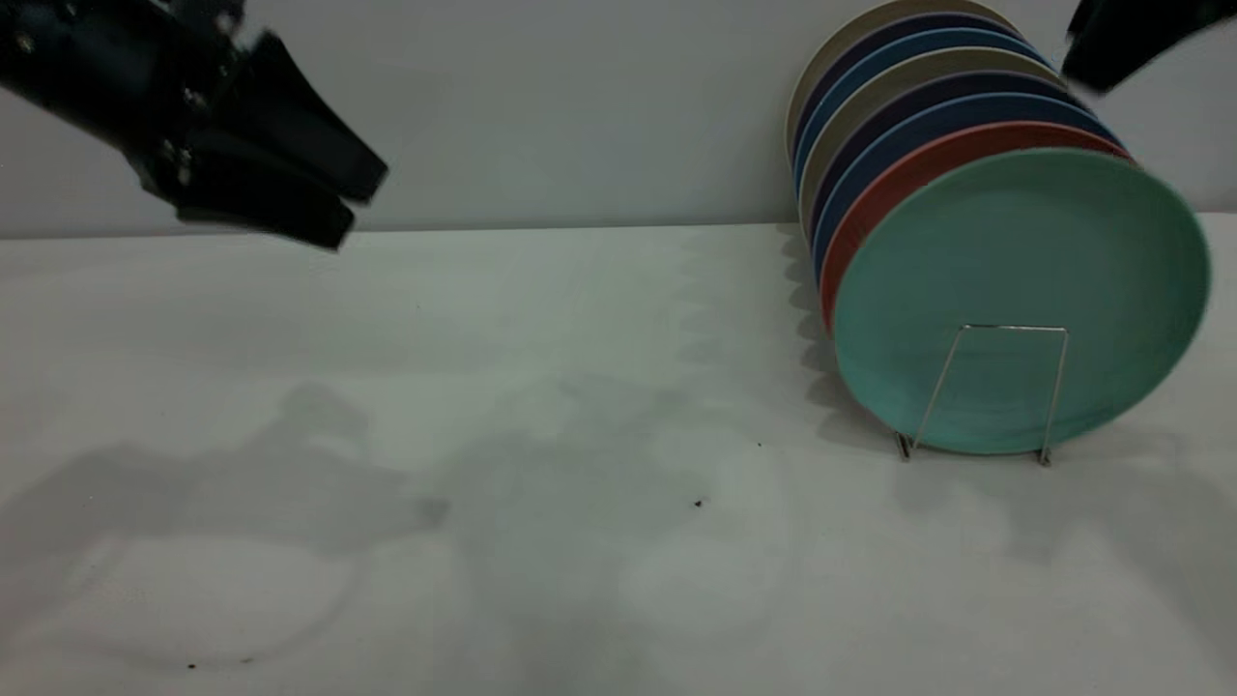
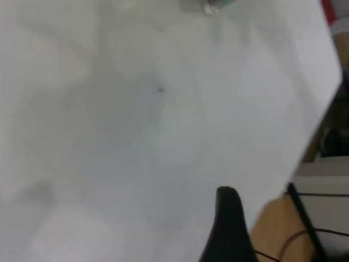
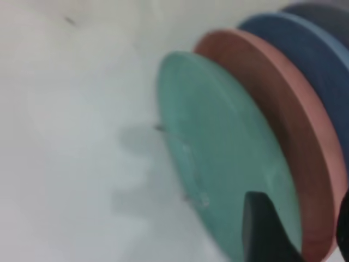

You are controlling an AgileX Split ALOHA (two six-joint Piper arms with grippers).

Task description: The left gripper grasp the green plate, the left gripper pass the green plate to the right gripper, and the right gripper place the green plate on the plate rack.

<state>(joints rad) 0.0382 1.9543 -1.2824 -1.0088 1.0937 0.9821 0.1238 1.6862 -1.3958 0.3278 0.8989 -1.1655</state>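
I see a white table (image 1: 541,387) filling most of my exterior view, its top marked by soft grey shadows and a few small dark specks (image 1: 698,503). Behind it stands a plain pale grey wall (image 1: 580,106), meeting the table's far edge in a straight line. From the left wrist view I can make out the table's edge with a tan wooden surface (image 2: 278,229) and thin dark cables (image 2: 305,224) below it.
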